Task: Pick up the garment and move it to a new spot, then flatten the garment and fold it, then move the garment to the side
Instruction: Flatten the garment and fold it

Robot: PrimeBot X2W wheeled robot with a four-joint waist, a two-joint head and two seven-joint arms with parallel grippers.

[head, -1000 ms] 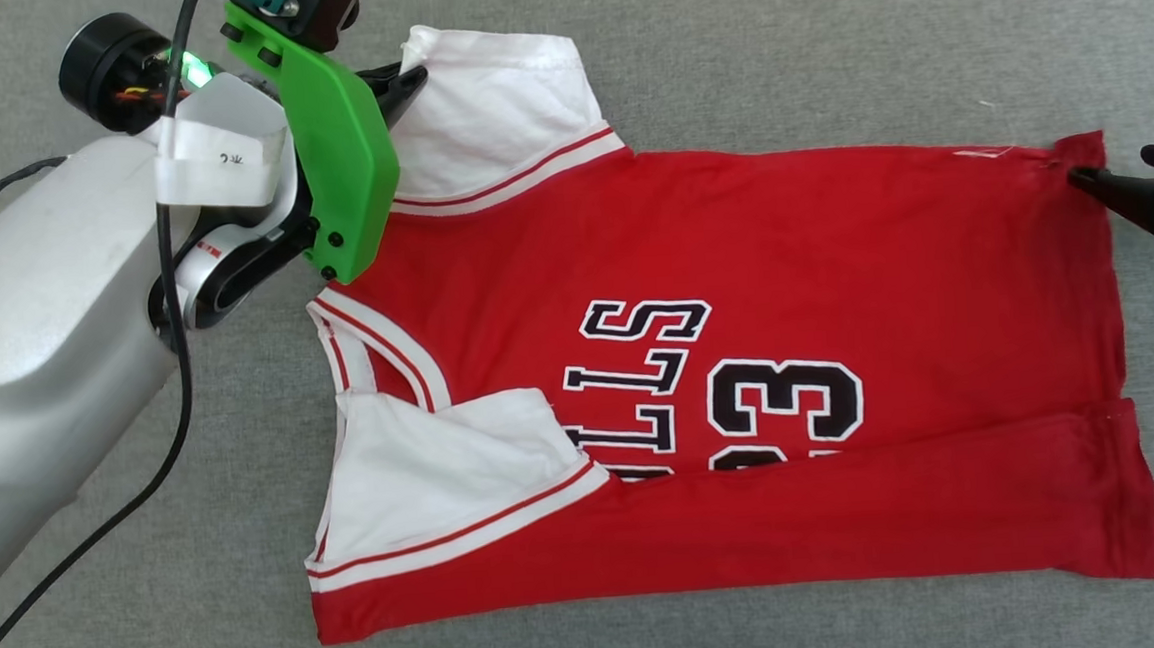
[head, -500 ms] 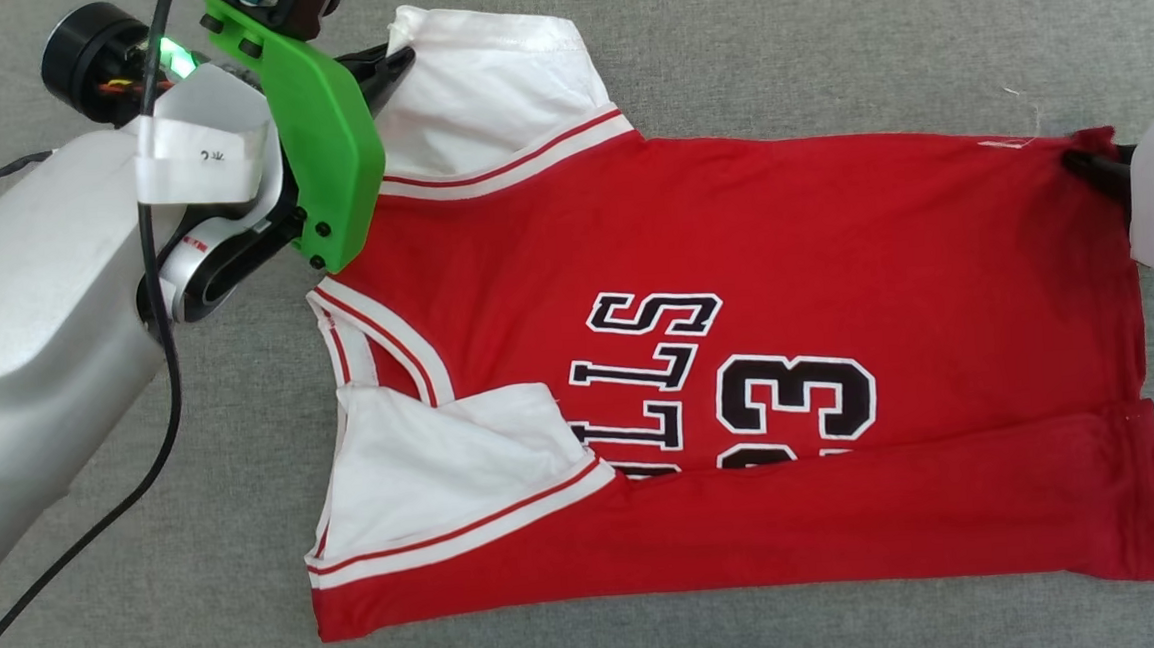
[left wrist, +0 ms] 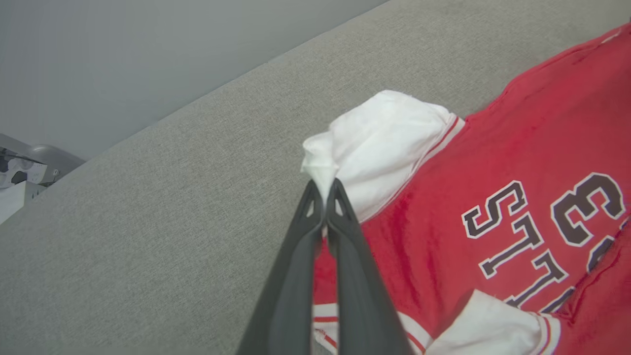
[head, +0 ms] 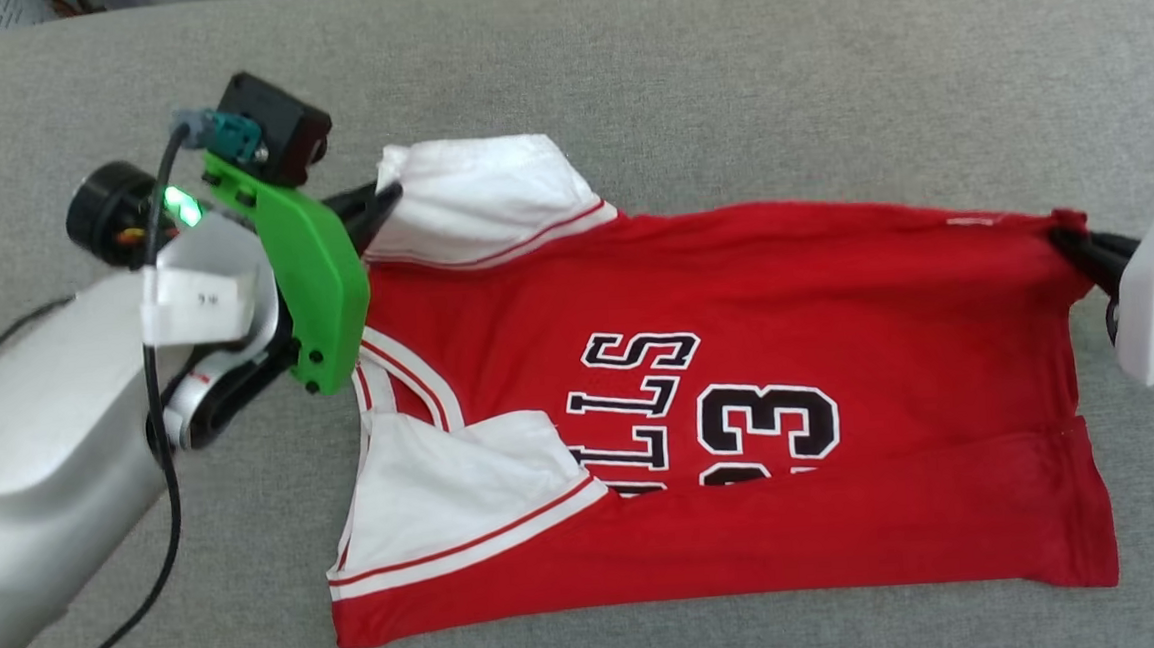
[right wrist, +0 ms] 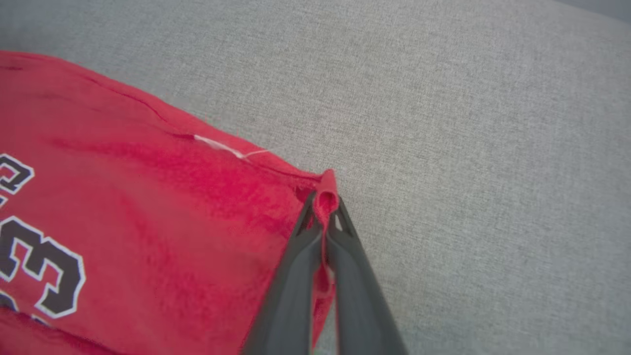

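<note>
Garment [head: 734,274] is now pinched at both far corners: right tool [right wrist: 324,202], spread a second ago, nips the hem, left tool [left wrist: 324,186] the sleeve; fold can likely begin.

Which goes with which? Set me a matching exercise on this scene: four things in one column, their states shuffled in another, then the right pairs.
Things
1. left gripper
2. right gripper
3. near sleeve
4. grey fabric surface

States
A. shut on the red hem corner
B. folded in over the lettering
C. lying under the garment
D. shut on the far white sleeve

Pairs: 1-D, 2-A, 3-B, 4-C.
</note>
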